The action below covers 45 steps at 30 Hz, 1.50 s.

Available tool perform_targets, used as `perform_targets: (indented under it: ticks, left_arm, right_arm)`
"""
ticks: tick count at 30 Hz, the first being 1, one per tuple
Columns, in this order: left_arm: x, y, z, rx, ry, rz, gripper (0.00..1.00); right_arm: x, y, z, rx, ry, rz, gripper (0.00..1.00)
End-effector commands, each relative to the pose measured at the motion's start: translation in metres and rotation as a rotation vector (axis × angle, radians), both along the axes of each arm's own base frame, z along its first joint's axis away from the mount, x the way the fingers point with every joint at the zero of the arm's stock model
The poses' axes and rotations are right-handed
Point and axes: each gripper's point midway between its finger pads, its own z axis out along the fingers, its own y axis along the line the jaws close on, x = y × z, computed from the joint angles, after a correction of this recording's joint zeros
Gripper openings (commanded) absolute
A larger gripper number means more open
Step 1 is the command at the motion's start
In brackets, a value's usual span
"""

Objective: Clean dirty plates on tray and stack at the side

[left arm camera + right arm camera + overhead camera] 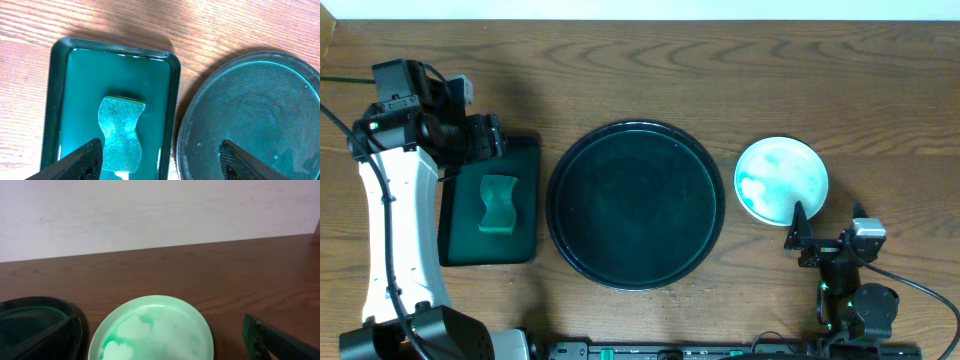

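The round black tray (635,204) lies in the middle of the table with no plate on it; its rim also shows in the left wrist view (200,110) and the right wrist view (30,305). A pale mint plate (781,180) with washed-out green smears sits on the table to the tray's right, also in the right wrist view (155,330). I cannot tell if other plates lie under it. My right gripper (802,232) (160,342) is open and empty just in front of that plate. My left gripper (492,140) (162,160) is open and empty above the green tray's far edge.
A rectangular dark green tray (525,215) (57,100) lies left of the round tray with a green wavy sponge (499,203) (120,132) on it. A pale wall (150,210) runs along the table's far edge.
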Motion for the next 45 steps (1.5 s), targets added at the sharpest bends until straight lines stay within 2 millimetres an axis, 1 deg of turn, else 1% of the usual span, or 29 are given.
perform_targets:
  ticks: [1,26,27,29,32,35,38,40,42,45]
  left_arm:
    - [0.0,0.001,0.001,0.004,-0.002,-0.006,0.75]
    - [0.0,0.001,0.001,0.004,-0.002,-0.006,0.75]
    - [0.0,0.002,0.001,0.008,-0.001,-0.005,0.75]
    - [-0.002,0.014,-0.001,0.072,0.017,0.025,0.75]
    - [-0.005,0.015,-0.001,0.087,0.022,0.027,0.75]
    - [-0.002,0.007,0.01,0.101,-0.039,0.008,0.75]
    - [0.009,-0.005,0.029,0.132,-0.175,-0.028,0.75]
    - [0.012,-0.012,0.044,0.153,-0.282,-0.042,0.75]
    - [0.008,-0.017,0.055,0.172,-0.382,-0.049,0.75]
    - [-0.009,-0.021,0.064,0.192,-0.492,-0.045,0.75]
  right_arm:
    - [0.0,-0.001,0.0,-0.004,-0.002,-0.009,0.99]
    - [0.0,-0.001,0.0,-0.004,-0.002,-0.009,0.99]
    - [0.0,-0.001,0.0,-0.004,-0.002,-0.009,0.99]
    - [0.0,-0.001,0.0,-0.004,-0.002,-0.009,0.99]
    - [0.0,-0.001,0.0,-0.004,-0.002,-0.009,0.99]
    - [0.0,-0.001,0.0,-0.004,-0.002,-0.009,0.99]
    - [0.0,-0.001,0.0,-0.004,-0.002,-0.009,0.99]
    - [0.0,-0.001,0.0,-0.004,-0.002,-0.009,0.99]
    - [0.0,-0.001,0.0,-0.004,-0.002,-0.009,0.99]
    - [0.0,-0.001,0.0,-0.004,-0.002,-0.009,0.99]
